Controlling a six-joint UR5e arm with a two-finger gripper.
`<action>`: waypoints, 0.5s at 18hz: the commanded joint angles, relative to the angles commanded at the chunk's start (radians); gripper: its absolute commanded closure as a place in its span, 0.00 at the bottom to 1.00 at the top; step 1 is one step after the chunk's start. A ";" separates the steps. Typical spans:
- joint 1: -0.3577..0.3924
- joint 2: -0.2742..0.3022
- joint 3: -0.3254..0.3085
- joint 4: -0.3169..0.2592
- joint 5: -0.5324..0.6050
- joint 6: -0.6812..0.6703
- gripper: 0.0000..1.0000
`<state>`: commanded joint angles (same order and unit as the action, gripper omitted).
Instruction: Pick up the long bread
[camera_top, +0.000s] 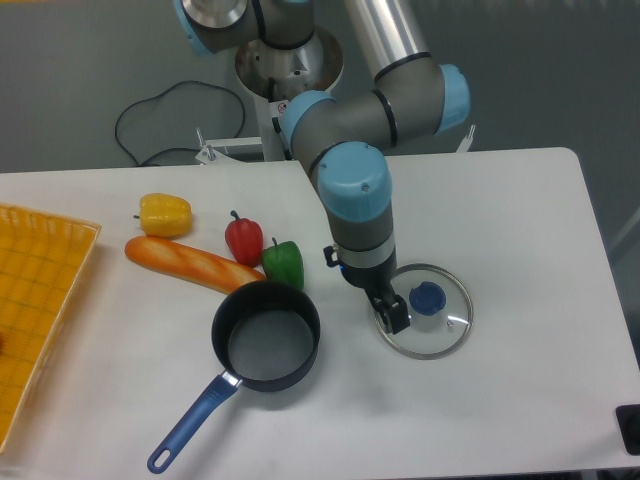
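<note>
End effector (393, 315) hangs over the glass lid (428, 322), its opening unreadable, holding nothing visible; it should cross to the long bread (190, 263), gripping mid-loaf across its width.

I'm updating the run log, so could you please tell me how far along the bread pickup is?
Nothing looks done: the long bread lies on the table beside the pan. The gripper holds nothing and sits over the glass lid. Reaching, grasping and lifting remain.
</note>
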<state>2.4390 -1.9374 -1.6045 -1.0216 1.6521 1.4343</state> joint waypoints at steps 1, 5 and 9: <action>0.000 -0.002 0.000 0.000 0.000 0.000 0.00; -0.002 -0.003 0.018 -0.029 -0.031 -0.031 0.00; -0.008 0.000 -0.014 -0.014 -0.031 -0.055 0.00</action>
<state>2.4314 -1.9374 -1.6185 -1.0355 1.6214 1.3792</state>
